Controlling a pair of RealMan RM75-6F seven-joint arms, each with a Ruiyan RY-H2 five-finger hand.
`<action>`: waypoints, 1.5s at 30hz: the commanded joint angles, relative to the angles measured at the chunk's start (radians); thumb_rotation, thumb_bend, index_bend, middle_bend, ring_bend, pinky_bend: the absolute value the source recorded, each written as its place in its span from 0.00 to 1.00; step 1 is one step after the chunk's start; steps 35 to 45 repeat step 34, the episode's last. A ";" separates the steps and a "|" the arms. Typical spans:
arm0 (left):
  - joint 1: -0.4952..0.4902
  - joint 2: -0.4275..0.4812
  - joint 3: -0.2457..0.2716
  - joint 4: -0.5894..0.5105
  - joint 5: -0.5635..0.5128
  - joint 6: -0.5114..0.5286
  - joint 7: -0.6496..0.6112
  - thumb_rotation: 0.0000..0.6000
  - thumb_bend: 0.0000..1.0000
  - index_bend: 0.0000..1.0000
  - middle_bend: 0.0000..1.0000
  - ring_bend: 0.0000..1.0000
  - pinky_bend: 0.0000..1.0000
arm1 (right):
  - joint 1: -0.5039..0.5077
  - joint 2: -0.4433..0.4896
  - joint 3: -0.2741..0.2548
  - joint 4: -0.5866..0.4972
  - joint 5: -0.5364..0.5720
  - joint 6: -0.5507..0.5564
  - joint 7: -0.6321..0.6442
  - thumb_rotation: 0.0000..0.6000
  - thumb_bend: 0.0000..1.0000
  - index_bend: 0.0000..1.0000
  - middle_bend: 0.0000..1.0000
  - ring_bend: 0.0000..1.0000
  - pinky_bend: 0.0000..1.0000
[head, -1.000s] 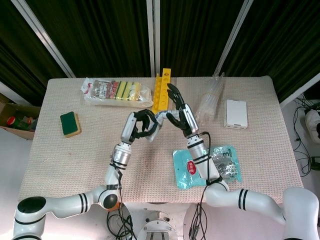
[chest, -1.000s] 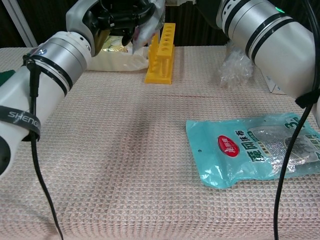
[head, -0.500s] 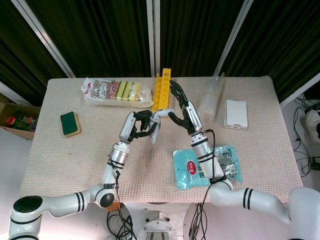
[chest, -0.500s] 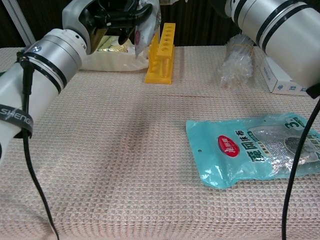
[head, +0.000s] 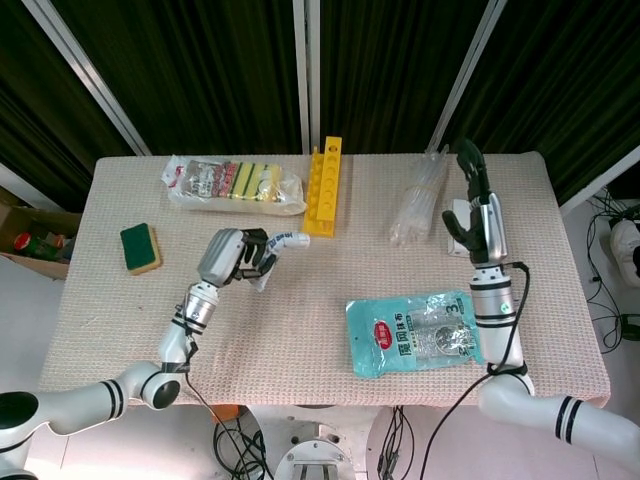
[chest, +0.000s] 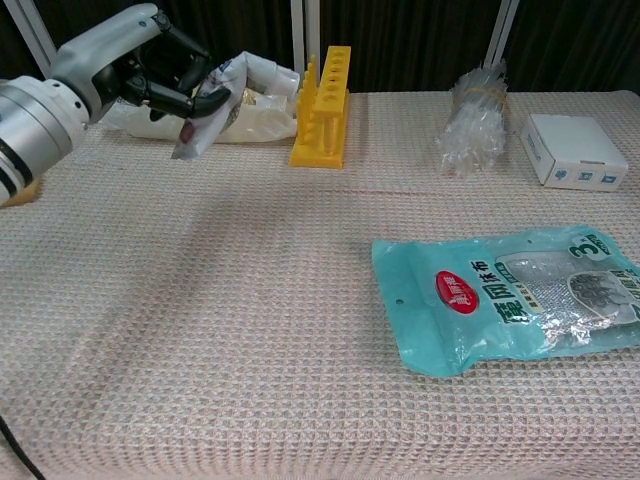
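Observation:
My left hand (head: 233, 260) hovers over the table's left middle and grips a white squeeze tube (head: 272, 250) with printing on it. In the chest view the same hand (chest: 140, 70) holds the tube (chest: 212, 95) up at the far left, in front of the sponge pack. My right hand (head: 476, 215) is raised at the right with its fingers apart and nothing in it, above the white box (head: 462, 222). The chest view does not show it. A teal foil bag (head: 415, 335) lies flat at the front right.
A yellow rack (head: 323, 185) stands at the back middle. A bundle of clear plastic tubes (head: 418, 200) lies to its right. A pack of sponges (head: 235, 183) lies at the back left and a green sponge (head: 140, 247) near the left edge.
The two hands, close together at the table's middle before, have parted. The left hand went left and lower with the tube; the right swung far right to the white box.

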 joint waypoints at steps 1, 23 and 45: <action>-0.008 0.063 0.066 -0.013 0.047 -0.078 0.014 1.00 0.28 0.53 0.61 0.51 0.58 | -0.031 0.019 -0.023 -0.013 -0.021 0.031 -0.005 0.33 0.00 0.00 0.00 0.00 0.00; 0.261 0.312 0.177 -0.199 0.022 0.224 0.340 0.29 0.00 0.08 0.08 0.06 0.17 | -0.314 0.191 -0.343 0.045 -0.035 0.171 -0.677 0.32 0.04 0.00 0.00 0.00 0.00; 0.523 0.341 0.329 -0.180 0.079 0.451 0.392 0.26 0.00 0.10 0.08 0.06 0.17 | -0.448 0.235 -0.451 0.084 0.002 0.174 -0.727 0.32 0.05 0.00 0.00 0.00 0.00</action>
